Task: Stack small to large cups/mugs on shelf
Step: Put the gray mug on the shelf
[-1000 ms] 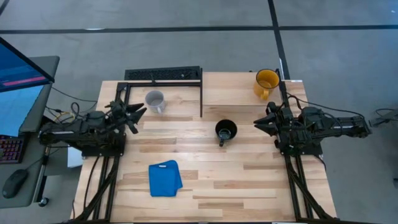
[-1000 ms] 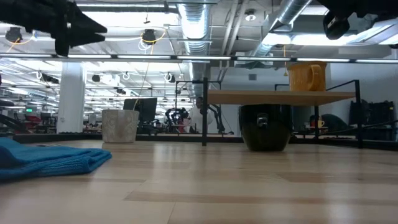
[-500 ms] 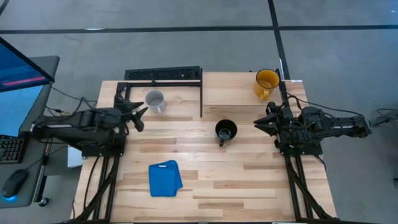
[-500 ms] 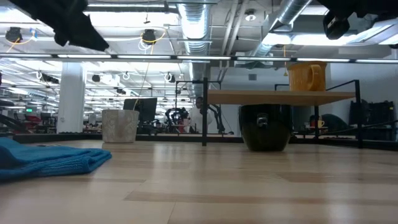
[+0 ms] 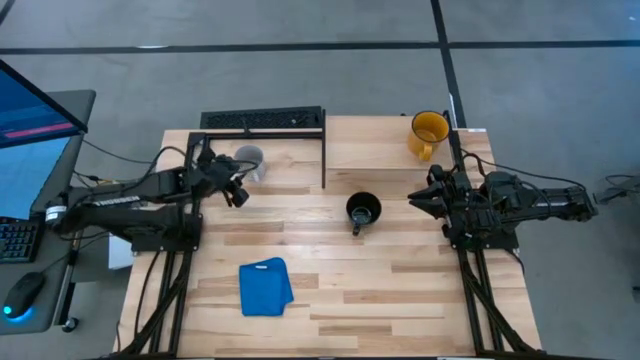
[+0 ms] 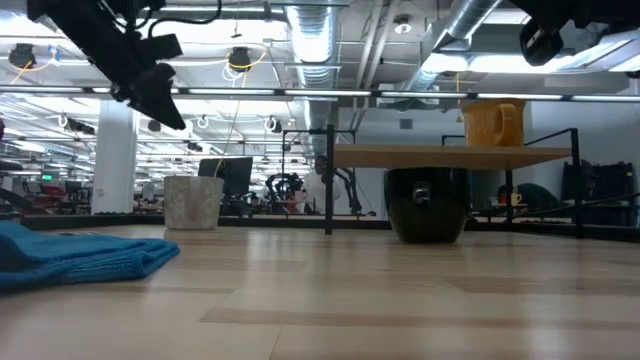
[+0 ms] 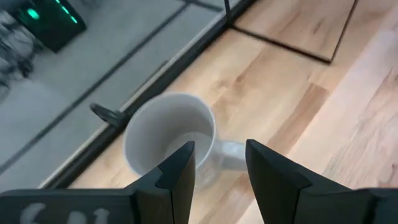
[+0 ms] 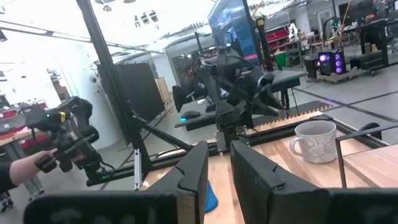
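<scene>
Grey-white mug just beyond open left gripper fingertips, untouched.

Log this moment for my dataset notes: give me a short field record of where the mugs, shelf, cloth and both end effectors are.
shelf: raised wooden board at the table's far edge
yellow mug: upright on the shelf, near its right end
black mug: upright on the table, in front of the shelf
grey-white mug: upright on the table, left of the shelf
blue cloth: folded, near side of the table
left end effector: open, above the table beside the grey-white mug
right end effector: waiting at the right, empty
</scene>
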Robot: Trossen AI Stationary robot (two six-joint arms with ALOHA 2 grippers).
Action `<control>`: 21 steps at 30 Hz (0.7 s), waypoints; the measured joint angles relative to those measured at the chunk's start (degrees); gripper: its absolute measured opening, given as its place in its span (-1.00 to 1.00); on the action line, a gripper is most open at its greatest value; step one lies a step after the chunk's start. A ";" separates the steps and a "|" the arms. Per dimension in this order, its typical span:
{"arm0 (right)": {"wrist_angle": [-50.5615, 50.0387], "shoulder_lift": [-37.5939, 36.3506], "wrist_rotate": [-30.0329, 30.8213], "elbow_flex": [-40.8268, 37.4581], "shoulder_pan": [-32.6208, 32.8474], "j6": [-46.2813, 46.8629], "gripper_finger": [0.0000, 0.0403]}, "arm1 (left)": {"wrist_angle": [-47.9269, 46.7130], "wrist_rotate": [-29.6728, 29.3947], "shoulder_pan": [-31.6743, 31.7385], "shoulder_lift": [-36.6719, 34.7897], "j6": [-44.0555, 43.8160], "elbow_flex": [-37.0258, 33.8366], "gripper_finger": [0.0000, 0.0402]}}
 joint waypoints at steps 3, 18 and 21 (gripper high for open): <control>0.01 0.00 0.00 0.00 0.00 0.06 -0.54 | -2.18 3.56 3.69 1.71 0.82 2.53 -0.33; 0.00 0.00 -0.02 0.00 0.00 0.25 -0.54 | -11.99 13.95 19.77 14.53 0.77 18.11 -0.33; 0.00 0.01 -0.03 0.00 0.00 1.20 -0.54 | -13.22 16.41 22.46 17.88 0.84 19.46 -0.33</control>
